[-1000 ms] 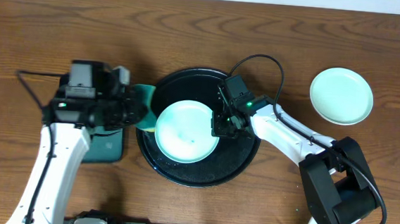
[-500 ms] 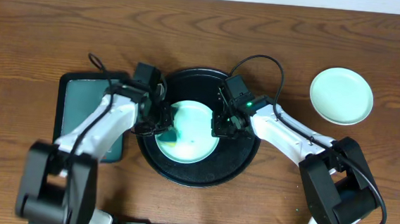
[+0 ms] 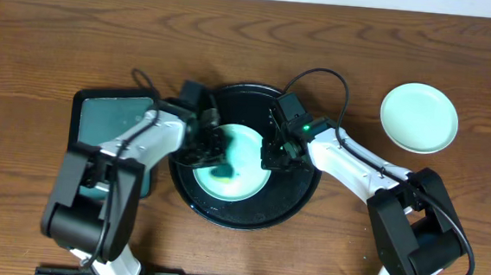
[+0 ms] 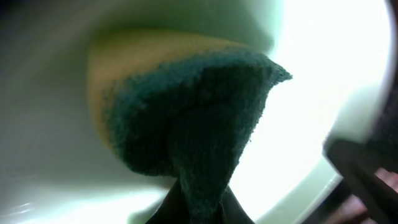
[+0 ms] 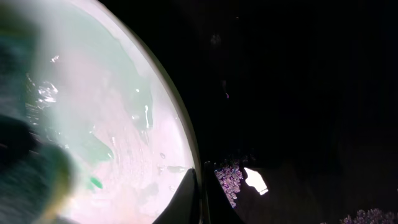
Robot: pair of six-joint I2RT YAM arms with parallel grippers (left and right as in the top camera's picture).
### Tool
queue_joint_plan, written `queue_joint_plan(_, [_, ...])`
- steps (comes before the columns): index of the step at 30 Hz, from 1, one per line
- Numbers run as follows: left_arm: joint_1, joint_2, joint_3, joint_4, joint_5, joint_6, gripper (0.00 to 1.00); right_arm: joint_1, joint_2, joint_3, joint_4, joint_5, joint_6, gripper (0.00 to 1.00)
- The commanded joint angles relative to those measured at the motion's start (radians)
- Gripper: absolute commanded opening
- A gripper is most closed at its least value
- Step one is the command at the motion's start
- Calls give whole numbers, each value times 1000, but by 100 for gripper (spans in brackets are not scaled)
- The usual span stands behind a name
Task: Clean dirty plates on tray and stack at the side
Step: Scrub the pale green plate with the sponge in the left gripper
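Tray (image 3: pixel 297 199); right claw (image 3: pixel 268 155) seemingly on plate (image 3: pixel 249 167).

The plate (image 5: pixel 106 118) fills the left half: pale green, wet, streaked with water and beaded with droplets. Its rim curves down to bottom centre, where the right hand (image 5: pixel 200 190) pinches it between dark fingers. At the lower left a sponge (image 5: pixel 34 183) shows, too blurred to make out more. Right of the rim lies the black tray (image 5: pixel 292 93) with a bright glint (image 5: pixel 254 179) low down.
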Motion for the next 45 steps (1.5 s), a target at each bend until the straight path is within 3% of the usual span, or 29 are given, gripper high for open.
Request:
queue_joint_plan(1, [-119, 45, -13, 63, 182, -4, 7, 10, 12, 8, -7, -16, 12, 1])
queue_joint_plan(9, [-120, 45, -13, 117, 109, -63, 7, 10, 12, 8, -34, -17, 12, 1])
queue_joint_plan(17, [55, 45, -13, 66, -279, -86, 7, 10, 12, 8, -38, -32, 19, 1])
queue_joint_plan(22, [116, 45, -13, -33, -422, -85, 7, 10, 12, 8, -45, -31, 19, 1])
queue_joint_plan(31, [64, 45, -13, -150, -480, -110, 7, 10, 12, 8, -44, -31, 19, 1])
queue_joint_plan(36, [-9, 45, -13, -219, -335, -76, 7, 10, 12, 8, -44, -31, 19, 1])
queue_joint_plan(42, [-82, 45, -13, -228, 127, 119, 7, 10, 12, 8, -45, -31, 19, 1])
queue_joint_plan(45, [-98, 45, -13, -193, 277, 155, 7, 10, 12, 8, -46, -31, 19, 1])
